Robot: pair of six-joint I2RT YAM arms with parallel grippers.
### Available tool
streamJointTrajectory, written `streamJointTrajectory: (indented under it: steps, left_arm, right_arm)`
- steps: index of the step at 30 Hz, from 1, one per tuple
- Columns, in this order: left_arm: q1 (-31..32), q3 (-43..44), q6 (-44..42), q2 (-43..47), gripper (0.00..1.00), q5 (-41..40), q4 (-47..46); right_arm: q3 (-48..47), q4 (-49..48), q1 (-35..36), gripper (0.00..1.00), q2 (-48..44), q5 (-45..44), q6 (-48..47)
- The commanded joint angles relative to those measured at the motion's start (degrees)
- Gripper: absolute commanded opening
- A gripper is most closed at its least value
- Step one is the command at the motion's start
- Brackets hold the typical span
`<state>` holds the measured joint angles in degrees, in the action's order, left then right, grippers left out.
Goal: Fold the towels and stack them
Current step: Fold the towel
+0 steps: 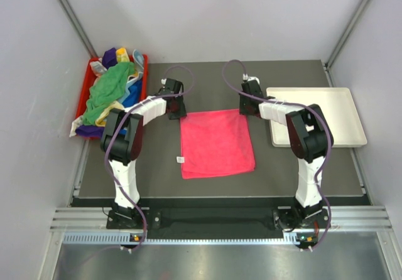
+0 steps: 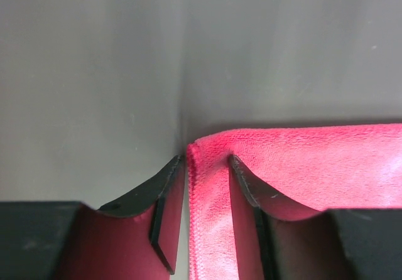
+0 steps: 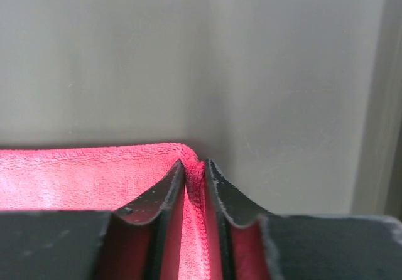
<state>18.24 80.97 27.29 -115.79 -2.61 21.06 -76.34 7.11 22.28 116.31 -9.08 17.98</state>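
Between the fingers of the left gripper (image 2: 204, 161) lies one far corner of the bright pink towel (image 2: 314, 161) — the jaws stand apart. One finger (image 2: 157, 192) is down on the bare dark table (image 2: 94, 73) just outside the towel's hemmed edge, the other rests on the cloth inside it, and nothing is pinched. At the right gripper (image 3: 193, 164) the other far corner is caught: the two fingers are drawn nearly together, with a raised ridge of pink cloth squeezed between them. From each gripper the towel runs back toward the arm bases and inward toward the other gripper, spread flat. It has a small white tag (image 1: 180, 159) at its edge on the left gripper's side. Outward of the left gripper, well apart from it, a red bin (image 1: 144, 66) holds a heap of other towels (image 1: 129, 91) — a green towel (image 1: 108, 88) on top. Outward of the right gripper, close by, sits a white tray (image 1: 342, 110).
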Motion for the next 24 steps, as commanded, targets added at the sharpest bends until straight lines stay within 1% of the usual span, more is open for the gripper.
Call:
streamJointTrajectory:
  steps: [1,2,3,5,6,9,12,13,16,24]
  left_arm:
    - [-0.4,-1.2,0.6,-0.7,0.37,-0.5,-3.5]
    - [-0.4,-1.3,0.6,-0.7,0.36,-0.6,-3.7]
    - [-0.4,-1.3,0.7,-0.7,0.32,-0.8,-4.0]
    - [-0.4,-1.3,0.7,-0.8,0.29,-0.8,-5.0]
    - [-0.4,-1.2,0.7,-0.8,0.26,-1.1,-5.1]
    - [-0.4,-1.1,0.7,-0.8,0.22,-0.7,-7.1]
    - [-0.4,-0.7,0.7,-0.8,0.14,-0.6,-9.6]
    - [-0.5,-0.6,0.8,-0.9,0.09,-0.8,-10.3]
    - [-0.7,1.1,1.3,-1.8,0.00,-1.8,-12.1]
    - [-1.2,5.8,0.4,-3.4,0.00,-1.5,-18.5]
  right_arm:
    - [1.6,-0.5,-1.6,0.17,-1.5,0.3,0.9]
    - [1.7,-0.6,-1.8,0.14,-1.5,0.3,0.9]
    - [1.8,-0.6,-2.0,0.12,-1.7,0.4,1.2]
    - [1.9,-1.0,-2.2,0.09,-2.1,1.1,1.3]
    - [2.0,-1.0,-2.2,0.08,-2.3,1.1,1.3]
    - [2.1,-1.3,-2.7,0.04,-2.8,1.2,1.2]
    - [2.1,-2.5,-3.5,0.03,-3.1,1.9,1.7]
    - [1.9,-2.8,-3.7,0.02,-3.1,2.6,1.7]
    - [1.3,-4.3,-4.3,0.01,-2.9,3.2,1.7]
    - [0.0,-10.0,-6.1,0.00,-3.6,5.5,2.1]
